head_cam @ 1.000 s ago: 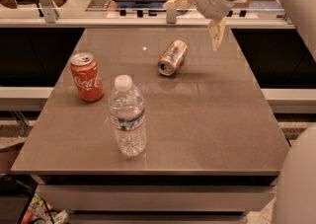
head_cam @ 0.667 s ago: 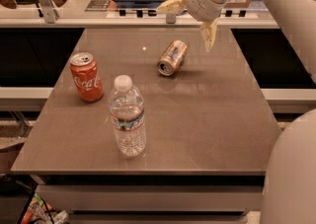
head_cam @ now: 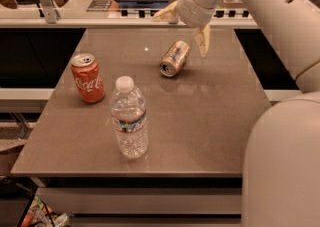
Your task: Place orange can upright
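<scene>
The orange can [head_cam: 174, 58] lies on its side on the brown table [head_cam: 200, 116], toward the far middle, its silver end facing the camera. My gripper [head_cam: 183, 27] hovers just above and behind the can, open, with one finger [head_cam: 203, 40] to the can's right and the other finger [head_cam: 164, 12] up to the left. It holds nothing and does not touch the can.
A red Coca-Cola can [head_cam: 88, 77] stands upright at the left. A clear water bottle [head_cam: 129, 118] stands upright near the front middle. My arm [head_cam: 270, 16] crosses the upper right, and my base [head_cam: 282, 166] fills the lower right. A glass barrier lines the table's far edge.
The gripper has moved left and down, closer to the lying orange can. The cans and the bottle have not moved.
</scene>
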